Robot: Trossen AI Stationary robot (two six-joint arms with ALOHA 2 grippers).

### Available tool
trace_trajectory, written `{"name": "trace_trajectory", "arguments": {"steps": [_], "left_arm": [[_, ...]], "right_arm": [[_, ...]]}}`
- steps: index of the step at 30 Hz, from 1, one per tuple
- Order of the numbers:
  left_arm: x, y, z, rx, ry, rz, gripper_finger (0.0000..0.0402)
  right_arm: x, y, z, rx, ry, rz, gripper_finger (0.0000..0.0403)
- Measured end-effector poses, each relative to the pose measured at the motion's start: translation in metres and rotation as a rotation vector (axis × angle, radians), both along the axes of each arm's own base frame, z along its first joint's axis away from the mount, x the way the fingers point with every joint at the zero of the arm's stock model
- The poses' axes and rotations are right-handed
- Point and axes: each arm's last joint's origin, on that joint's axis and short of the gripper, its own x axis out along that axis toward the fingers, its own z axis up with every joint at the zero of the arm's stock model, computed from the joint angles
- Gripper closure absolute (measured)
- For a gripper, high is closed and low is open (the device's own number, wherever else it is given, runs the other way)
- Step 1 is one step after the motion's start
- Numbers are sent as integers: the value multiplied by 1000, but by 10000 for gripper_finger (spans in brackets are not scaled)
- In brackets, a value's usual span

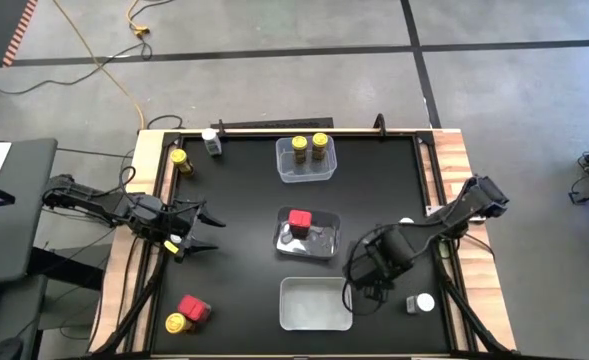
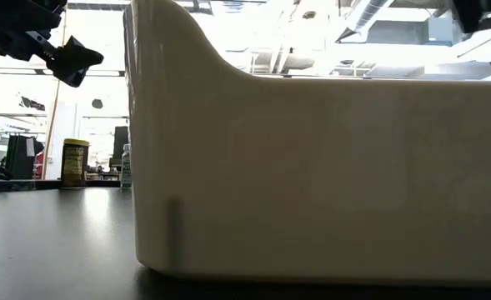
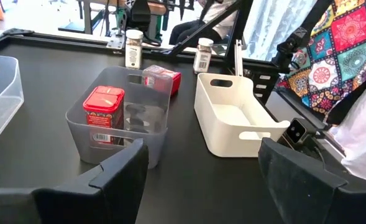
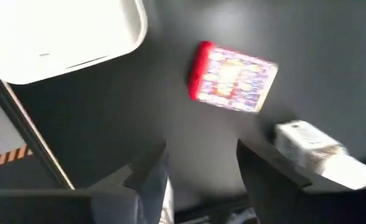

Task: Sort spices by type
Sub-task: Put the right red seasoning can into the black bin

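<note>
My right gripper (image 1: 366,282) (image 4: 201,177) is open and empty, hanging over the table beside the white tub (image 1: 316,303). Below it a red tin (image 4: 232,78) lies on its side and a white-capped jar (image 4: 319,154) stands upright. My left gripper (image 1: 202,230) (image 3: 201,168) is open and empty at the table's left. The far clear tub (image 1: 286,172) holds two yellow-capped jars (image 1: 309,149). The middle clear tub (image 1: 319,248) holds a red tin (image 1: 299,220). A red tin (image 1: 193,308) and a yellow-capped jar (image 1: 176,322) sit at the near left.
A yellow-capped jar (image 1: 181,160) and a white-capped jar (image 1: 212,142) stand at the far left. White-capped jars (image 1: 420,302) (image 1: 406,222) are near the right edge. A raised rail (image 1: 294,128) runs along the far edge. The white tub's wall (image 2: 312,175) fills the low view.
</note>
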Motion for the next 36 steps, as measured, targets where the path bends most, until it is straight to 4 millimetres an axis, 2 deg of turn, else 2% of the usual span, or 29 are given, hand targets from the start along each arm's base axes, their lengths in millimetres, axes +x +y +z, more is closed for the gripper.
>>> {"name": "trace_trajectory", "arguments": {"steps": [3,10,22,36], "left_arm": [[0,0,0,0,0,0,109],[0,0,0,-4,1,1,109],[0,0,0,8,-1,-1,109],[0,0,0,-47,9,7,109]], "right_arm": [[4,-7,8,12,-25,-24,205],[5,-9,3,5,-13,-14,217],[-9,10,-23,-74,33,67,217],[-5,23,-40,-33,-47,91,217]]}}
